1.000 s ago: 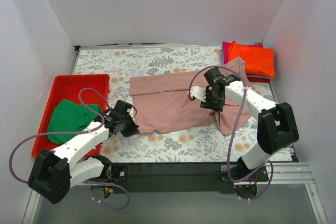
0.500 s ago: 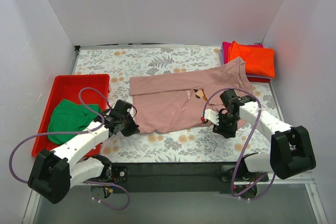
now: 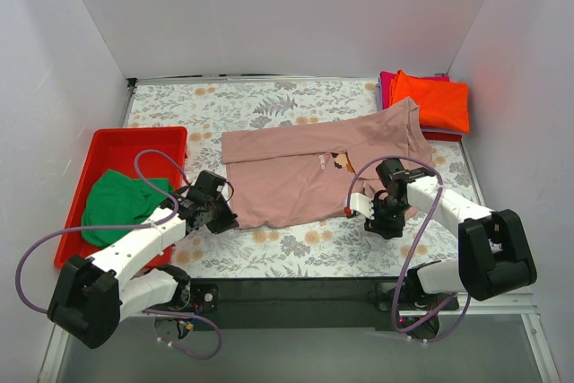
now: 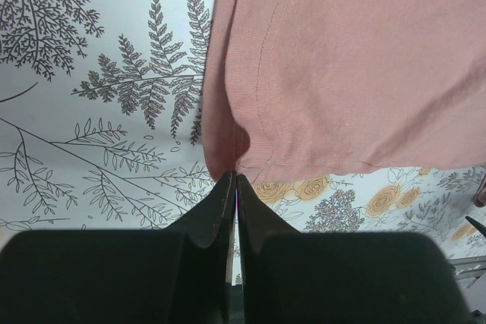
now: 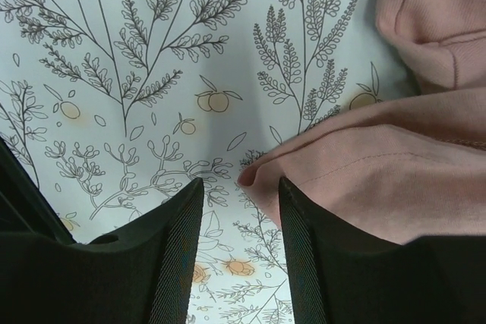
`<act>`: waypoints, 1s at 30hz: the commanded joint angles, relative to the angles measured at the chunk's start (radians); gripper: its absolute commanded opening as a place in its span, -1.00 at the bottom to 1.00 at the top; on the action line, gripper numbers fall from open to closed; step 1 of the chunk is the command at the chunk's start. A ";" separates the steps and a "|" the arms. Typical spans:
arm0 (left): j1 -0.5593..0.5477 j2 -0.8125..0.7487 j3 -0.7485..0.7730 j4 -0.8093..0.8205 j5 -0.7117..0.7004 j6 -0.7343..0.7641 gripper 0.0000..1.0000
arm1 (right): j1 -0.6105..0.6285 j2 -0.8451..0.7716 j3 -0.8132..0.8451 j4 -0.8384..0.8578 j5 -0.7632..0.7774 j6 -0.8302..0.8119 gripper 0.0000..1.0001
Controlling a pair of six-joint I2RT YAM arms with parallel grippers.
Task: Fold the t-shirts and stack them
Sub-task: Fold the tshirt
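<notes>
The dusty-pink t-shirt (image 3: pixel 296 177) lies spread on the floral table, its small chest print (image 3: pixel 339 161) facing up. My left gripper (image 3: pixel 224 219) is shut on its near left hem corner; in the left wrist view the jaws (image 4: pixel 235 178) are pressed together at the edge of the pink cloth (image 4: pixel 349 73). My right gripper (image 3: pixel 381 220) is open at the shirt's near right edge; in the right wrist view (image 5: pixel 241 185) a rounded fold of pink cloth (image 5: pixel 380 180) lies against the right finger, not gripped. The green t-shirt (image 3: pixel 117 199) lies crumpled in the tray. Folded orange (image 3: pixel 435 100) and magenta (image 3: pixel 387 85) t-shirts are stacked at the far right.
The red plastic tray (image 3: pixel 134 139) stands at the left edge, beside my left arm. White walls close in the table on three sides. The black front rail (image 3: pixel 296 291) runs along the near edge.
My right gripper moved, open and empty, from over the shirt down to its near right edge; the chest print now shows. The left gripper has not moved.
</notes>
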 commanded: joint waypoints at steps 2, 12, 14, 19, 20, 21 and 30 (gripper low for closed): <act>-0.003 -0.022 -0.003 -0.006 -0.014 0.000 -1.00 | -0.005 0.003 -0.008 0.056 0.019 -0.013 -0.01; -0.003 -0.031 -0.013 -0.005 -0.006 0.003 -1.00 | -0.015 -0.071 -0.132 0.113 0.153 0.007 -0.97; -0.003 -0.039 -0.015 -0.006 -0.004 0.003 -1.00 | -0.033 -0.121 -0.162 0.098 0.180 -0.024 -0.97; -0.003 -0.053 -0.024 -0.006 0.000 0.000 -1.00 | -0.125 -0.296 -0.178 0.006 0.289 -0.111 -0.97; -0.003 -0.056 -0.024 -0.005 0.000 0.000 -1.00 | -0.142 -0.319 -0.175 -0.010 0.299 -0.140 -0.97; -0.003 -0.059 -0.026 -0.006 0.000 0.000 -1.00 | -0.157 -0.362 -0.167 -0.045 0.309 -0.157 -0.97; -0.003 -0.094 -0.024 -0.019 0.005 -0.003 -1.00 | -0.379 -0.485 -0.137 -0.084 0.331 -0.271 -0.97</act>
